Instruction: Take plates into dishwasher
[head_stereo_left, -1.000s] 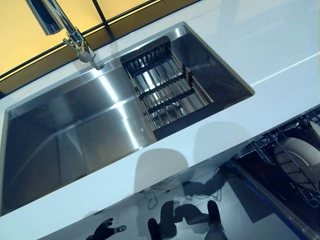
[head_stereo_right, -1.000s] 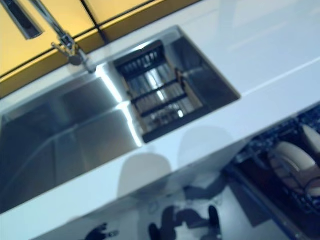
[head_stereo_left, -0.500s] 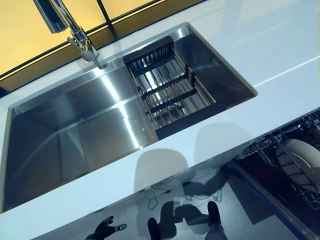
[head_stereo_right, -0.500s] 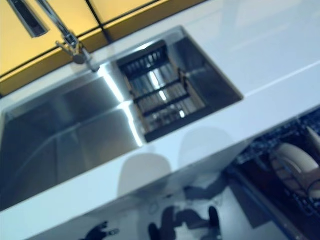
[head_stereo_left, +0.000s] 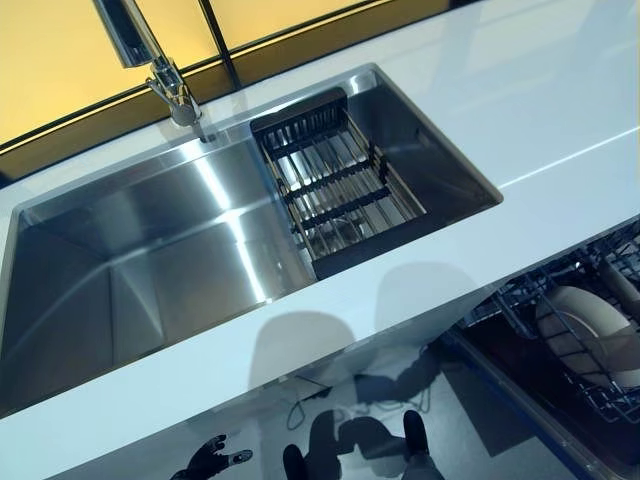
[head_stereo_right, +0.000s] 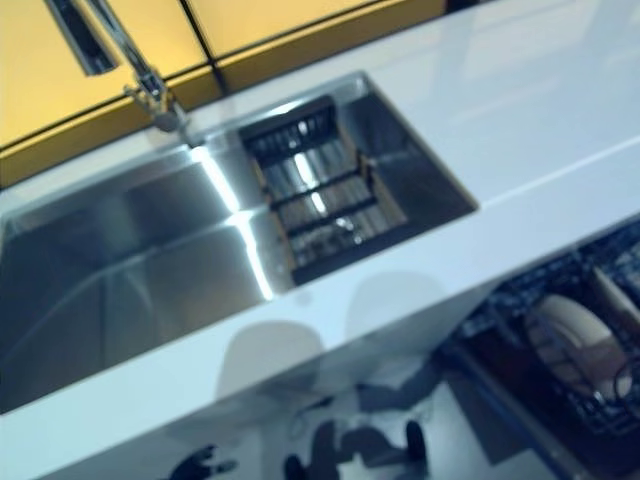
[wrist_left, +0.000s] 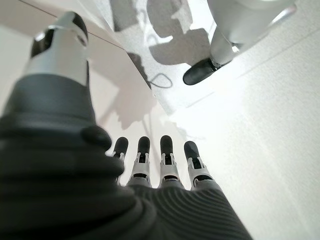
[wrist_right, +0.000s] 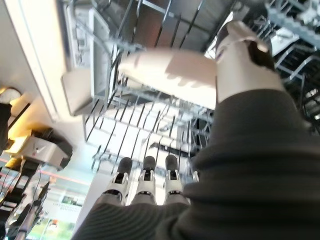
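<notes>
Stainless steel fills our view on the left: the sink (head_stereo_left: 150, 270) lies bare, the tap (head_stereo_left: 165, 75) standing at its back edge, and compared with a second ago the whole picture has slid a little, so it is our head that has moved, not the things. Down by the floor our left hand (head_stereo_left: 212, 458) hangs below the counter edge, as it did a second ago, fingers (wrist_left: 167, 160) straight and relaxed, thumb apart, nothing in it. Moving right, the dark drainer basket (head_stereo_left: 335, 185) sits in the sink's right end, and we see no plates in it. White countertop (head_stereo_left: 520, 90) runs on past it, wiped and bare, under a band of yellow wall panels (head_stereo_left: 60, 60) at the back.

Far right and lower, the dishwasher rack (head_stereo_left: 600, 390) is pulled out, and a pale plate (head_stereo_left: 585, 325) stands on edge in its wires. Our right hand (wrist_right: 145, 187) is down there over the rack, fingers (wrist_right: 172, 170) straight and loose, holding nothing, with the plate (wrist_right: 170, 72) just ahead of them, lodged in the wires. We judge this plate delivered, the hand free to come back. No further plate shows on the counter or in the sink, so the job looks near its end.
</notes>
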